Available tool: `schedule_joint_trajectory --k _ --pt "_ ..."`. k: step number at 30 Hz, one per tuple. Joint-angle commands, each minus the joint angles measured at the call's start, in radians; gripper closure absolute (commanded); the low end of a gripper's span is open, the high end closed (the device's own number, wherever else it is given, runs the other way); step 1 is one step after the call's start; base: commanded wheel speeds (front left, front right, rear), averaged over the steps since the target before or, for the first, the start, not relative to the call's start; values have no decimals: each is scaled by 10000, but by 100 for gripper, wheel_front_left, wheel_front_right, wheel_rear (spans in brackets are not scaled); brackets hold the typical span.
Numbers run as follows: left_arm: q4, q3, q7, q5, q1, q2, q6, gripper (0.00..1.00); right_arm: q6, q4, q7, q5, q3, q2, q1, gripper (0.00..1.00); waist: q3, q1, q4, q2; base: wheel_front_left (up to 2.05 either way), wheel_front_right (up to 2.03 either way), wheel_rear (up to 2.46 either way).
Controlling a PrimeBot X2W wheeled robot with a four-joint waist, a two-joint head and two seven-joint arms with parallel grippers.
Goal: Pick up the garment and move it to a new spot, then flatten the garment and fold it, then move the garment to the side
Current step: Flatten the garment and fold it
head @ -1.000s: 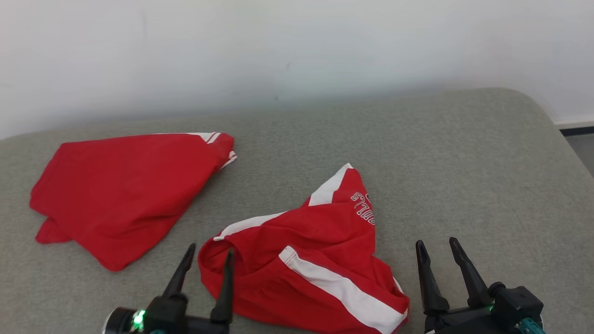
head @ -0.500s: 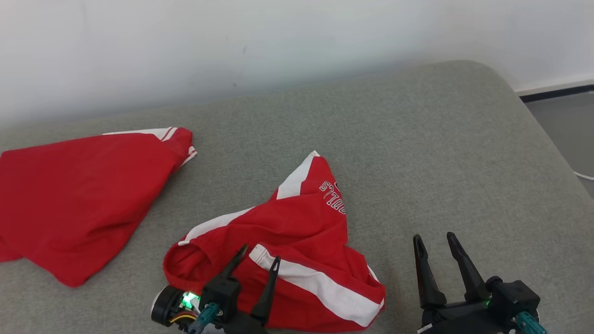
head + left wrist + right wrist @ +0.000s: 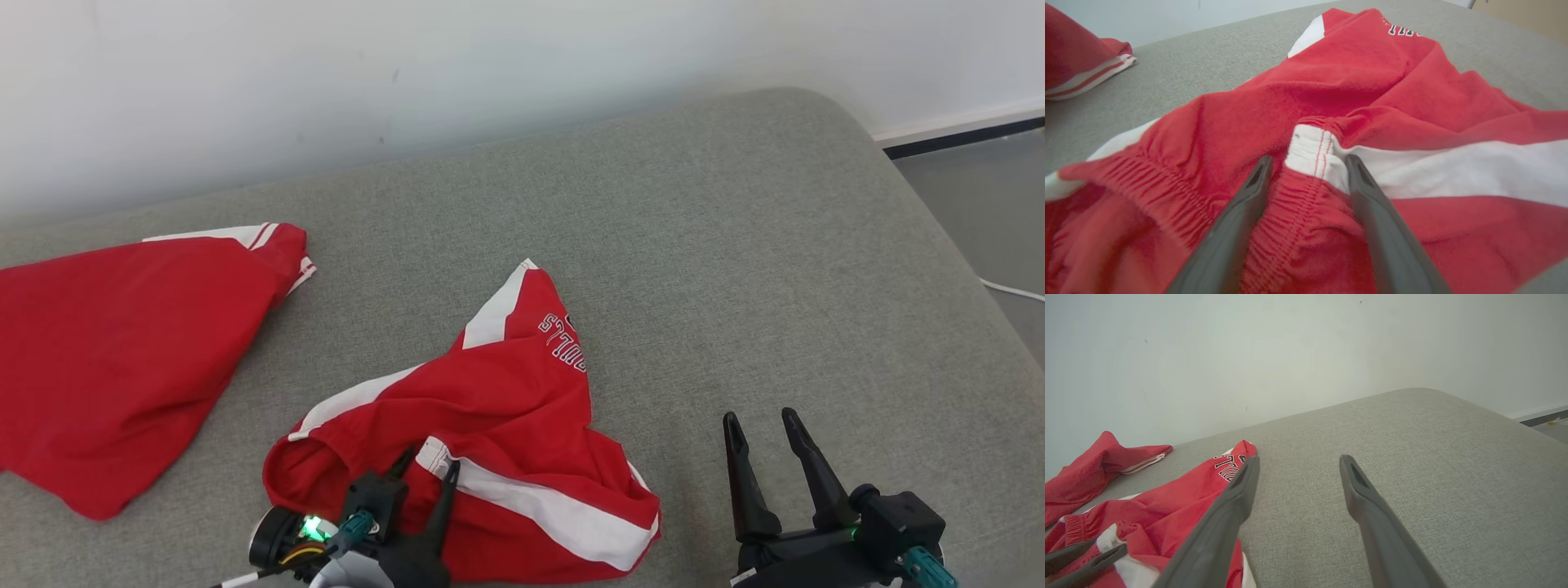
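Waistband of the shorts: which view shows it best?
Left wrist view: the waistband sits close, gathers clear, framed by the left tool. Head view shows it small beside that tool; right wrist view, a sliver lower left.

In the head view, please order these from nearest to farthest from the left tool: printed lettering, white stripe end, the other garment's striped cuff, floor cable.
1. White stripe end, between the fingers of the left tool.
2. Lettering, farther back, right.
3. Striped cuff, back left.
4. Cable, far right on the floor.
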Motion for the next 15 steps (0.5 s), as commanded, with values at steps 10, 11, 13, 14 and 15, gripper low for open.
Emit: schedule_joint_trajectory --k 10,11,13,14,15 --pt "-1365 -116 -33 45 -601 -11 36 100 -23 -107 -3 -103 -118 31 201 0 -285 0 483 -1 0 0 0" --pt "-1640 -107 -32 69 -606 -6 54 100 -23 -112 -3 -104 -128 32 226 0 -335 0 583 -1 0 0 0" --pt "-2249 -106 -32 164 -514 10 81 100 -23 -112 -3 -98 -106 35 285 0 -436 0 786 -1 0 0 0" --pt "-2524 -121 -33 171 -386 14 81 100 -23 -106 -3 -102 -109 32 323 0 -492 0 900 -1 0 0 0" --pt "-2790 -134 -33 188 -213 28 81 100 -23 -97 -3 -107 -84 35 360 0 -544 0 1008 -1 0 0 0"
